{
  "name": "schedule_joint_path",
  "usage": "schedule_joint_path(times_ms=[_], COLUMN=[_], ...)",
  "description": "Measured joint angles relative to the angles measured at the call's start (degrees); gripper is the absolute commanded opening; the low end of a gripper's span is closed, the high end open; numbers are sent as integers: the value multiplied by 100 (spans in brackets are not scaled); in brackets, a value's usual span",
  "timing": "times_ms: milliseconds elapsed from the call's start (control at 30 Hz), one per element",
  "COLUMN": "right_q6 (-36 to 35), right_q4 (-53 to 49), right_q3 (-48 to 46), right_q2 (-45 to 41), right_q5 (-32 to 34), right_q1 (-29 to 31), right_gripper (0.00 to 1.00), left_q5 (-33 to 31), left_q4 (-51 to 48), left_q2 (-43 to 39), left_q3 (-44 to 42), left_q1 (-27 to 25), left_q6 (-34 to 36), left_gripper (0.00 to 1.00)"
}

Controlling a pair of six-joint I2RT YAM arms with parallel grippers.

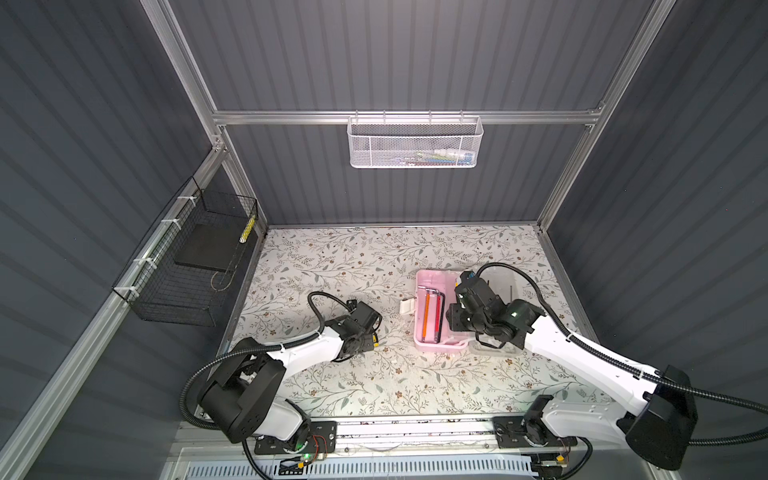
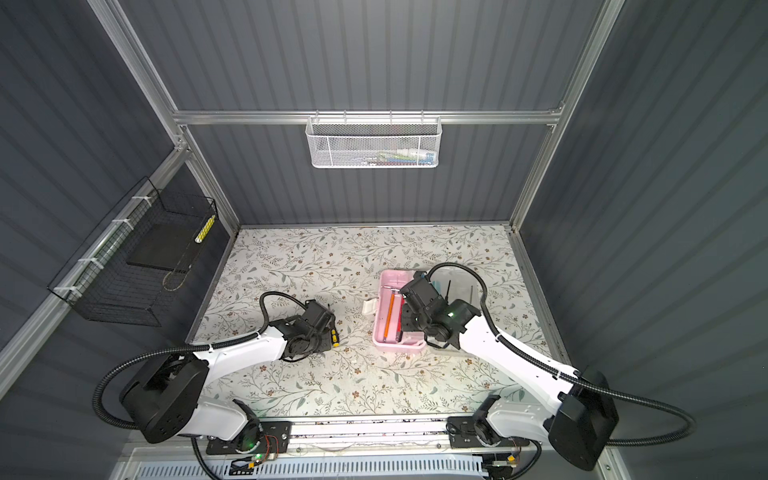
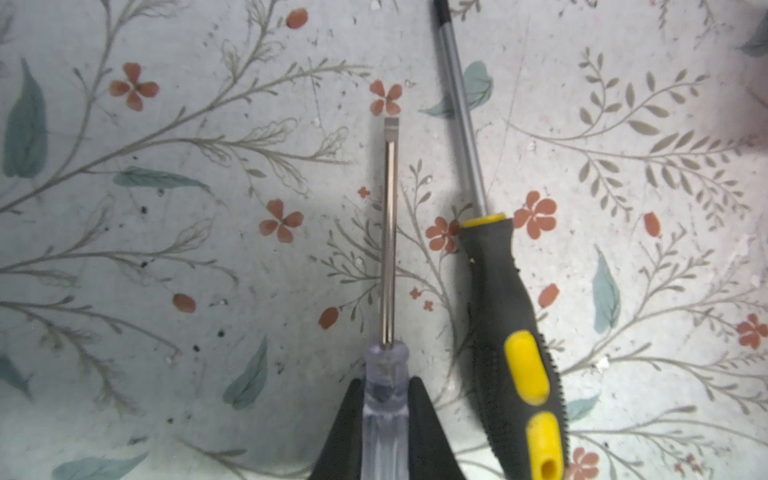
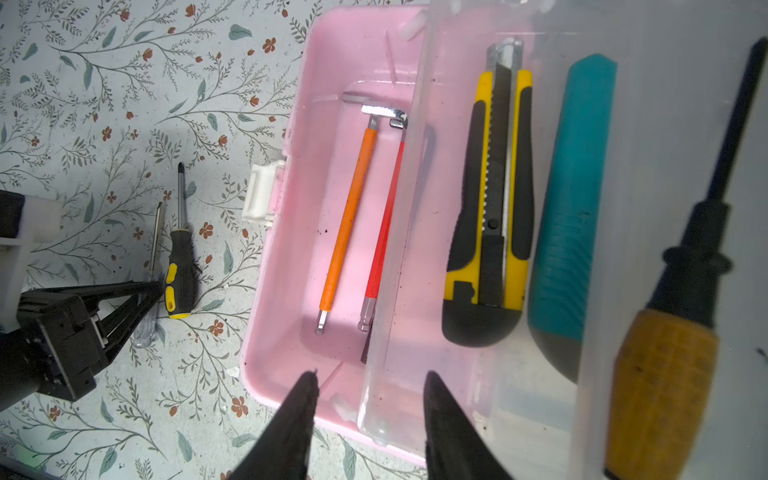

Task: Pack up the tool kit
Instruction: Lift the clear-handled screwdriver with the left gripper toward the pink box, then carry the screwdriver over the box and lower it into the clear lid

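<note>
In both top views the pink case (image 1: pixel 432 275) stands open on the flowered table (image 1: pixel 332 257), right of the middle. Its frosted lid (image 1: pixel 505 278) is laid out to its right. The right gripper (image 1: pixel 454 322) hangs over the case's near right part and hides much of case and lid; its jaws cannot be made out here. The left gripper (image 1: pixel 365 328) is low at the table, well apart from the case on its left. Its arm covers what it holds, and only the end of a yellow-and-black screwdriver (image 1: pixel 375 340) shows beside it.

In the left wrist view the left gripper's fingers (image 3: pixel 353 419) are clenched on the clear handle of a flat-tipped screwdriver (image 3: pixel 388 249), one on each side. The yellow-and-black screwdriver (image 3: pixel 507 324) lies just beside it, its butt cut off at the edge.

In the right wrist view the right gripper (image 4: pixel 370 376) has its jaws apart, grasping nothing, above the case's near end, with the lid's edge running below the gap. An orange hex key (image 4: pixel 351 220) and a red hex key (image 4: pixel 384 232) lie side by side in the case, the red one partly behind the lid's edge. A yellow-and-black knife (image 4: pixel 488 232), a teal knife (image 4: pixel 573 216) and an amber-handled screwdriver (image 4: pixel 665 374) show hazily at the lid. Whether they lie on it or under it I cannot tell. The white latch (image 4: pixel 262 195) sits on the case's outer side.
</note>
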Motion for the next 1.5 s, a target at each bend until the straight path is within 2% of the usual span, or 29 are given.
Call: schedule_joint_path(times_ms=[367,567,767,1200,1500], right_q6=[22,105,142,26,-26], right_q4=[61,103,136,35,-166], right_q3=[-11,-74,-74,229,326], right_q2=[-247,-850,-1071,-955,-1543], right_q5=[-20,20,0,-15,44], right_q1=[-2,-24,-52,-291,-750], right_gripper=[44,45,45,45,45], left_q5=[-72,37,79,-59,-94], left_q4=[-413,-507,-483,-463,-116], left_q2=[-957,-1515,-1482,-1008,-531], left_q3=[275,634,1134,1611,2286], left_q1=[-2,-2,-111,-977,-1572], left_q6=[7,-9,-9,-50,-48], left_gripper=[0,0,0,0,0])
